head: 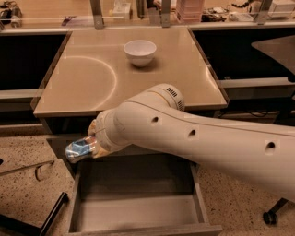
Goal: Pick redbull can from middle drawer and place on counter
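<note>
My gripper [92, 144] is at the end of the big white arm, in front of the cabinet's left side, mostly hidden by the wrist. It is shut on the redbull can [77, 150], a silver-and-blue can held lying sideways, sticking out to the left. The can hangs above the left wall of the open middle drawer [138, 213], whose grey bottom shows bare. The tan counter [87, 78] with its curved arc mark lies just above and behind the can.
A white bowl [140, 51] stands at the counter's back middle. A cluttered ledge [193, 11] runs behind. A black stand leg [53, 214] and a cable [34, 168] lie on the floor at left. A chair wheel [271, 216] is at lower right.
</note>
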`<action>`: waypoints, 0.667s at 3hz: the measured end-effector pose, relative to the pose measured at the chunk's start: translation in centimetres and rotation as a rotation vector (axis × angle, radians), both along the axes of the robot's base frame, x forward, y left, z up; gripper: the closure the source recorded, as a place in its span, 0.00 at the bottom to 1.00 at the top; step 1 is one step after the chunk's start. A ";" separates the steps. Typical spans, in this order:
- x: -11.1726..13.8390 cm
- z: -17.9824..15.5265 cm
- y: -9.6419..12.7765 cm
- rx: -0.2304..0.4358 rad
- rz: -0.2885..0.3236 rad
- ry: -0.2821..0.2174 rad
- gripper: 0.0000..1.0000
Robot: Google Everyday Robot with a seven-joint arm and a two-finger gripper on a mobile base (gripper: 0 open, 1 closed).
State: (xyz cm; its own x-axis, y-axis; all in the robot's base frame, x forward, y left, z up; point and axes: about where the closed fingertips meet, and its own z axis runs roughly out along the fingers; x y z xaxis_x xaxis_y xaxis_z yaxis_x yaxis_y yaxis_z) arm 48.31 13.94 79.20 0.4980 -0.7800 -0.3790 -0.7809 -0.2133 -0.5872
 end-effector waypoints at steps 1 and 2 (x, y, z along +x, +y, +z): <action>3.7 5.0 -4.1 -0.015 -0.066 -0.103 1.00; 8.2 9.8 -9.6 -0.003 -0.186 -0.156 1.00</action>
